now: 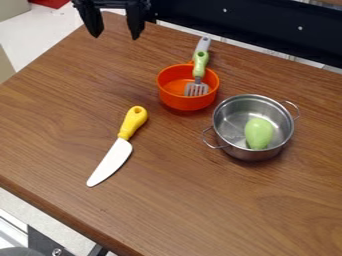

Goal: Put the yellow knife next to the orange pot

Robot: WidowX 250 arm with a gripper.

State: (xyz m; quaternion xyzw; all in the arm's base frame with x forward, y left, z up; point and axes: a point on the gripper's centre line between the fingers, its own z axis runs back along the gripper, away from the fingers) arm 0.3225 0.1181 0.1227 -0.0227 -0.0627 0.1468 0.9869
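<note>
The yellow knife (122, 146) lies near the orange pot (189, 103), which has a fork (199, 72) in it. A green toy pear (258, 133) sits inside the silver pot (232, 142).

Right of the frame's centre you have a steel pot (248, 155), its two loop handles at lower left and upper right, with a green pear-shaped toy (258, 133) inside. At upper centre you see a green-handled fork (200, 65), tines down. The brown table (267, 215) spans your frame, with a black panel (267, 25) at upper right and something red (50, 2) at upper left.
</note>
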